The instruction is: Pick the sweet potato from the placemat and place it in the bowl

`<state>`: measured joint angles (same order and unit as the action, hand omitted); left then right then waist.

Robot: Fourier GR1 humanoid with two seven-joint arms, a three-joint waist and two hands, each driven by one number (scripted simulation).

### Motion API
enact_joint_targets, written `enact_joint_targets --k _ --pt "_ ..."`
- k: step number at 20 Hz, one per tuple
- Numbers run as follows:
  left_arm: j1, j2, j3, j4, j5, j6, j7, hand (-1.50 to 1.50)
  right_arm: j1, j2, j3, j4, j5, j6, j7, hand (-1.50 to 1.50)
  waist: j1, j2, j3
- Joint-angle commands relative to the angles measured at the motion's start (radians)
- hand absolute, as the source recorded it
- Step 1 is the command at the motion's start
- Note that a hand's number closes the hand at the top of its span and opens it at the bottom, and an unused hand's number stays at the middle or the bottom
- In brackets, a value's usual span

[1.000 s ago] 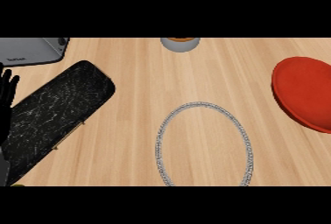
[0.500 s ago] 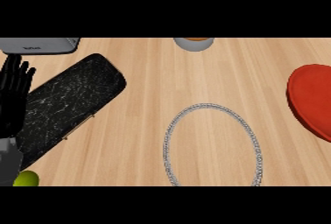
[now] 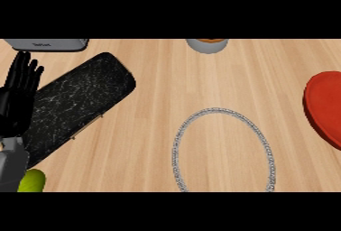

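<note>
Now, view shifted leftward since a second ago | left hand (image 3: 19,97) at left edge, fingers straight, grasping nothing | dark placemat (image 3: 76,103) upper left, bare | sweet potato unseen; right hand out of view | red bowl (image 3: 324,108) right edge, hence pick not begun.

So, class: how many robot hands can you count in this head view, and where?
1. The left robot hand shows at the view's left edge, open with fingers up, over the dark placemat. The right robot hand is out of view, so it may lie beyond the frame.
</note>
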<state>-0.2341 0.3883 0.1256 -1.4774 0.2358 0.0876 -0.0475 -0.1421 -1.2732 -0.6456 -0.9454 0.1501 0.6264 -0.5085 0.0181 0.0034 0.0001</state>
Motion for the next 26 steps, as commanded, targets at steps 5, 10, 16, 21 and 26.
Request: enact_joint_targets --k 5,10,16,21,26 --pt "-0.062 0.008 0.013 0.047 0.006 -0.032 0.016 0.00 -0.175 0.096 0.222 -0.129 -0.021 0.061 0.154 1.50 0.006 0.003 -0.001" --pt "-0.039 -0.005 0.017 0.006 -0.023 0.001 0.035 0.00 -0.153 0.240 0.293 -0.267 0.006 0.004 0.263 1.50 -0.012 -0.004 -0.001" --pt "-0.036 0.024 0.059 0.015 -0.003 -0.038 0.029 0.00 -0.173 0.360 0.417 -0.227 0.204 -0.196 0.278 1.50 -0.005 -0.001 0.000" --pt "0.044 -0.050 0.018 0.013 -0.045 -0.027 -0.074 0.00 -0.241 0.508 0.454 -0.142 0.242 -0.288 0.440 1.50 0.000 0.000 0.000" --pt "-0.054 -0.018 0.044 0.041 -0.045 -0.012 0.014 0.00 -0.294 0.541 0.407 0.045 0.189 -0.247 0.334 -1.50 -0.010 0.001 0.001"
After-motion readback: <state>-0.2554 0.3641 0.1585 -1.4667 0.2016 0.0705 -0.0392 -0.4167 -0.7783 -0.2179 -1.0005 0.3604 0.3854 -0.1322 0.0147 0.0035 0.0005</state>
